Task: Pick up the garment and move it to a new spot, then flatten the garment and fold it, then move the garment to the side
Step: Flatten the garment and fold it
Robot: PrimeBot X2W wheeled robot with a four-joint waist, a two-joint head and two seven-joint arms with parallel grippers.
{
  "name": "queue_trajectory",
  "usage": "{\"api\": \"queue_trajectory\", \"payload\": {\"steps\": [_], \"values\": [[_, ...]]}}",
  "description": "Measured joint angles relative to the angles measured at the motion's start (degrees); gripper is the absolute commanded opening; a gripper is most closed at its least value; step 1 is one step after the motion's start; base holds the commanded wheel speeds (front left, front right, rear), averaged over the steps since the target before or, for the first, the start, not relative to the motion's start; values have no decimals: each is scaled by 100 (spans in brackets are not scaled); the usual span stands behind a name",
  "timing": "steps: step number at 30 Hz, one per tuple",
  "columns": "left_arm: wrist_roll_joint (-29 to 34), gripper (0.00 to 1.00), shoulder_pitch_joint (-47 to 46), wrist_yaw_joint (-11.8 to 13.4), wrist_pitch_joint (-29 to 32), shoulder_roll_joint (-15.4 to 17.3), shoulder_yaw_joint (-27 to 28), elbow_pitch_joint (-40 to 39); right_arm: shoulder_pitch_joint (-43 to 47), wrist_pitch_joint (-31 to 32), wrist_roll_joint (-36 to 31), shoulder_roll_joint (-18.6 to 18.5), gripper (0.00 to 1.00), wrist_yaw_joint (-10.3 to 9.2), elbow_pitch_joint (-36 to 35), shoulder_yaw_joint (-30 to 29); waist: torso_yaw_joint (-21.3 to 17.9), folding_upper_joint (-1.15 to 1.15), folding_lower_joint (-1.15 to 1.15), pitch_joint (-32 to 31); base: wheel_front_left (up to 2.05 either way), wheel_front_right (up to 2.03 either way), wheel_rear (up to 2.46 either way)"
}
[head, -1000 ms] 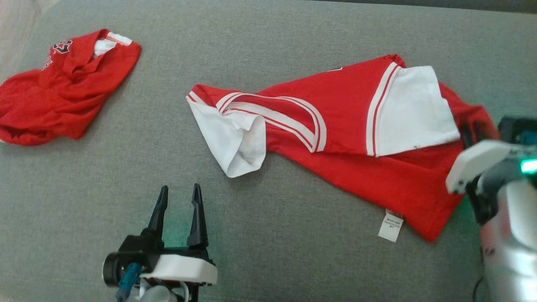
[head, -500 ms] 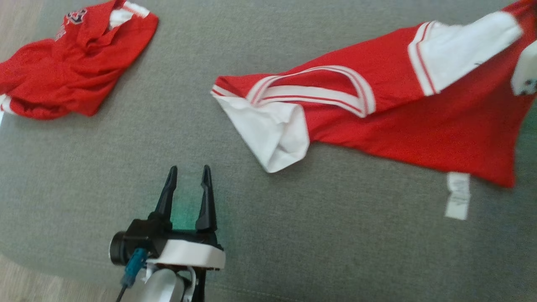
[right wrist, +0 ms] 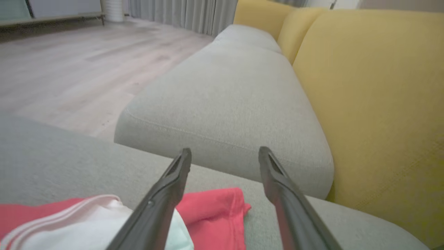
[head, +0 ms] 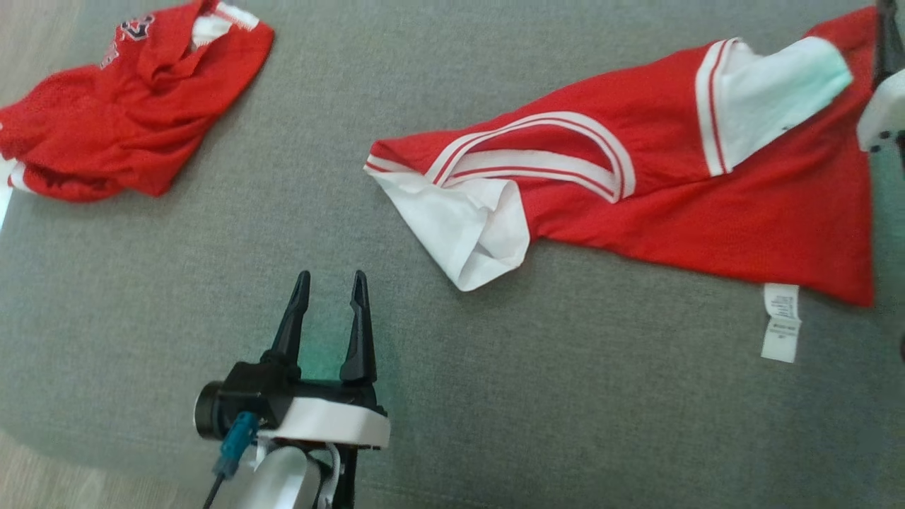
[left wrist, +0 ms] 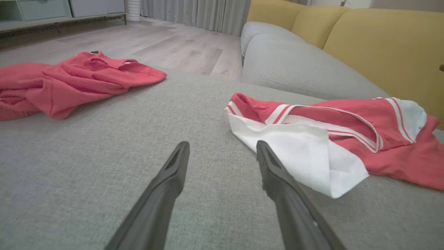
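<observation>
The garment [head: 672, 205] is a red jersey with white sleeves and white striped trim. It lies stretched across the grey cushion from centre to right, its care label [head: 780, 322] hanging below the hem. My left gripper [head: 331, 279] stands open over bare cushion, short of the white sleeve [left wrist: 298, 152] and a little to its left. The right gripper [right wrist: 224, 152] is open with nothing between its fingers, above the garment's red corner [right wrist: 211, 211]. Its white housing [head: 880, 120] shows at the right edge of the head view.
A second red garment [head: 120, 113] lies crumpled at the far left of the grey cushion [head: 212, 283]. Another grey seat cushion [right wrist: 225, 104] and yellow backrests [right wrist: 374, 104] lie beyond the right gripper. Wooden floor [right wrist: 69, 69] runs past the cushion's edge.
The head camera has shifted, so the whole picture moved. The right gripper carried the garment's right end outward, pulling it straighter, then opened and let it go. The left gripper stayed open.
</observation>
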Motion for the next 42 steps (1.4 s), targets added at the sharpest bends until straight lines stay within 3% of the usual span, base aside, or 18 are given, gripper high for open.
{"api": "queue_trajectory", "payload": {"steps": [7,19,28,36,42], "values": [[85,100,97,-26,-1,0,101,101,498,-686,15,494,100,0,-257,-341,-210,0,0,-474,0,0,0],[136,100,538,-49,0,22,156,264,3185,-988,101,1636,100,0,-1946,-543,-629,0,-1,-1364,0,0,0],[114,100,715,2,9,67,162,286,4829,-960,972,1737,100,0,-2922,218,-822,0,0,-1665,0,0,0],[145,100,609,1,208,88,75,369,4933,-757,1017,1737,100,0,-3522,291,-897,0,0,-1564,0,0,0],[181,100,-359,-11,569,35,-236,720,4909,-653,966,1737,100,0,-3754,294,-992,0,1,-1363,0,0,0]]}}
